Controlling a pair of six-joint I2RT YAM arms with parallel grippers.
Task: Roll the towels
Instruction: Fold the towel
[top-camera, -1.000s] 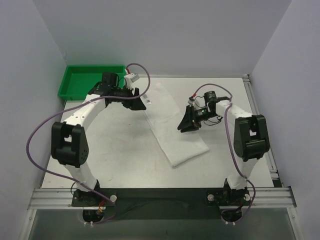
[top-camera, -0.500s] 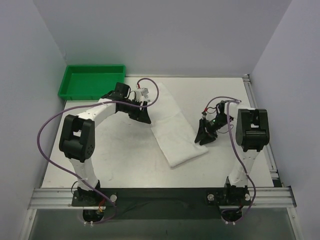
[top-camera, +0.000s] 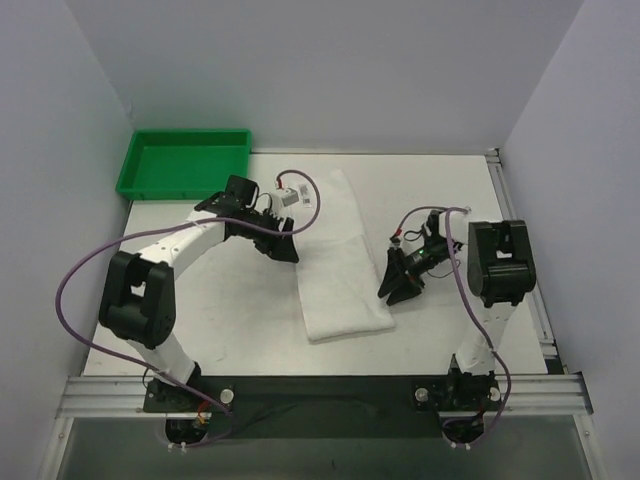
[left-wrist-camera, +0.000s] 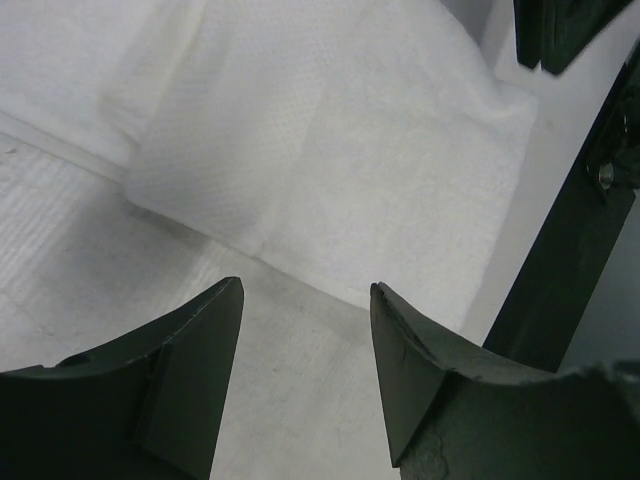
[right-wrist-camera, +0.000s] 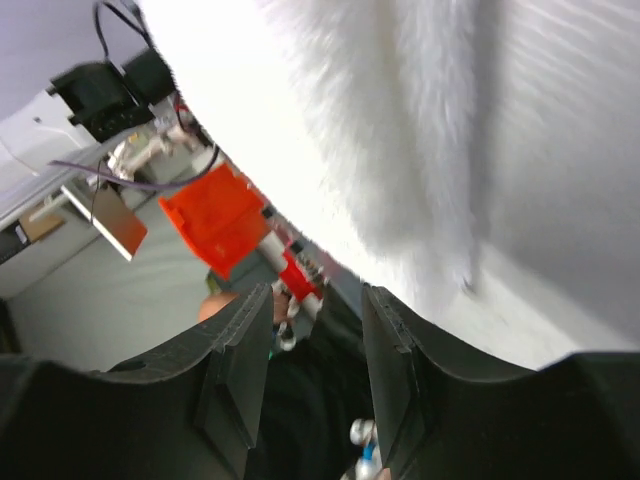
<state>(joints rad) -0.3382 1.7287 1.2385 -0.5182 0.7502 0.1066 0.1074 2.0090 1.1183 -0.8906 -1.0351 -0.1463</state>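
Item: white terry towel (top-camera: 335, 260), folded into a long strip, centre of frame on the worktop (top-camera: 220, 310). Left jaws released, empty, beside its left edge; right jaws parted, empty, beside its right. Rolling unstarted, I judge; next I pinch the near end

The left arm (top-camera: 190, 235) and right arm (top-camera: 483, 335) share white link shells and chunky black joint housings. A purple cable (top-camera: 62, 290) loops along each. The left gripper (left-wrist-camera: 305, 290) and right gripper (right-wrist-camera: 315, 295) carry matte black, wedge-shaped fingers (left-wrist-camera: 190, 350). A white connector block (top-camera: 290, 196) sits at the left wrist.
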